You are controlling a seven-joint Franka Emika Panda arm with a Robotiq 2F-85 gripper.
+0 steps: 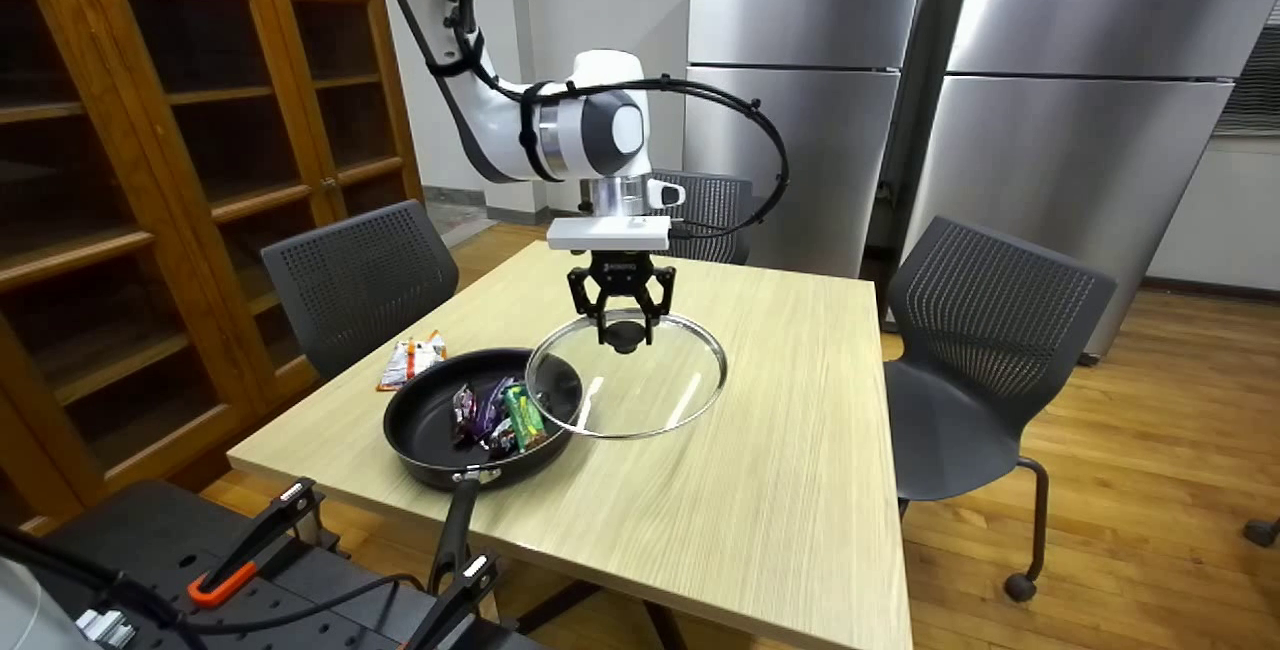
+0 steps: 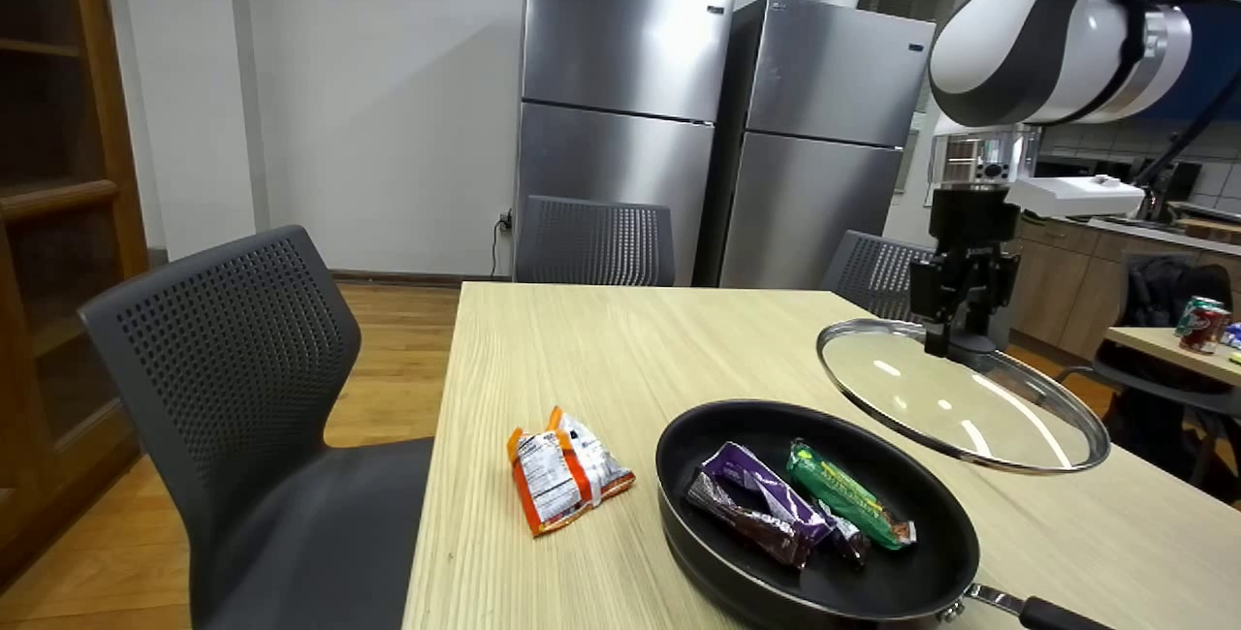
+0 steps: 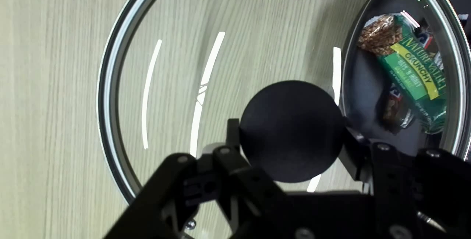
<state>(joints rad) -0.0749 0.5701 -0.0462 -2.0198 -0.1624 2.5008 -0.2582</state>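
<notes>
My gripper (image 1: 625,335) is shut on the round black knob (image 3: 290,121) of a glass lid (image 2: 970,397), one finger on each side of it. The lid's metal rim hangs above the table, slightly tilted, and in the wrist view it partly overlaps the pan. Beside it stands a black frying pan (image 2: 703,567) on the table, its handle reaching past the edge. Inside the pan lie several wrapped bars: a green one (image 3: 415,70), a purple one (image 2: 766,489) and a dark brown one (image 2: 747,523), with others partly covered by them.
An orange and white snack packet (image 2: 567,470) lies on the wooden table (image 1: 780,490) beyond the pan. Dark chairs (image 1: 990,360) stand around the table. Clamps (image 1: 255,540) and a cable sit on the black mount near the pan handle. Fridges (image 1: 800,130) stand behind.
</notes>
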